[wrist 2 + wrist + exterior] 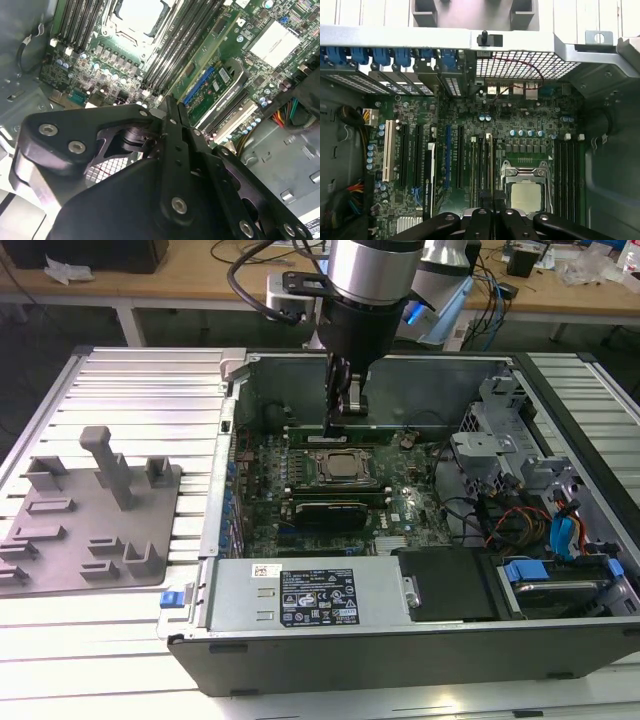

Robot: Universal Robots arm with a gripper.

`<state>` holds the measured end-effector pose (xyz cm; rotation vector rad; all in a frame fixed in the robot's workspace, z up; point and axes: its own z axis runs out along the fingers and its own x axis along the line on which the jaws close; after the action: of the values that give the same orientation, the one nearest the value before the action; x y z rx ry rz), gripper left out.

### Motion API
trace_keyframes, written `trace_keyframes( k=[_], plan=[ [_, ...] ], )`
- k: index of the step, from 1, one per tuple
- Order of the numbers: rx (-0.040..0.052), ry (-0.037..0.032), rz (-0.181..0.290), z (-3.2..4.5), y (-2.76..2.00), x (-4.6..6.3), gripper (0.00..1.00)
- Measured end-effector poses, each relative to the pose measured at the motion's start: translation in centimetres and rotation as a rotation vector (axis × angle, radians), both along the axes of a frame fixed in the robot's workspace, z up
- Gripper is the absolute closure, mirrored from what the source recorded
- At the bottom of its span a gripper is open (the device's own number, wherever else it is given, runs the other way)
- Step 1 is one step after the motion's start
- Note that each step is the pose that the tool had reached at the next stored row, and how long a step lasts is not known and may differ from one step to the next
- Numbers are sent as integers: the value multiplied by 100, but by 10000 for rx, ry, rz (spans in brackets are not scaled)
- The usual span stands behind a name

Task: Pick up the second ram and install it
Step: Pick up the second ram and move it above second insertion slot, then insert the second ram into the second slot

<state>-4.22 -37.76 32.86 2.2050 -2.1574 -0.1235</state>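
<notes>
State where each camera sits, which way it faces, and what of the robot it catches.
Exterior view: off the arm, raised, looking down into the open computer case; arm and gripper show.
First wrist view: on the wrist, squarely facing the motherboard; gripper shows.
Second wrist view: on the wrist, looking obliquely along the gripper.
Shared: all show the processor socket.

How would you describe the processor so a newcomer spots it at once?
Find the open computer case on the slatted table, then the green motherboard on its floor. At the board's middle sits the processor, a square silver-lidded chip in a metal frame, unlike the long black memory slots flanking it.
</notes>
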Motion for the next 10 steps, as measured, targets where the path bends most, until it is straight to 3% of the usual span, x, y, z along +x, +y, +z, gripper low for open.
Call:
trace_keyframes(
  k=[10],
  plan=[
    [2,-1,-1,-3,0,0,90]
  ],
)
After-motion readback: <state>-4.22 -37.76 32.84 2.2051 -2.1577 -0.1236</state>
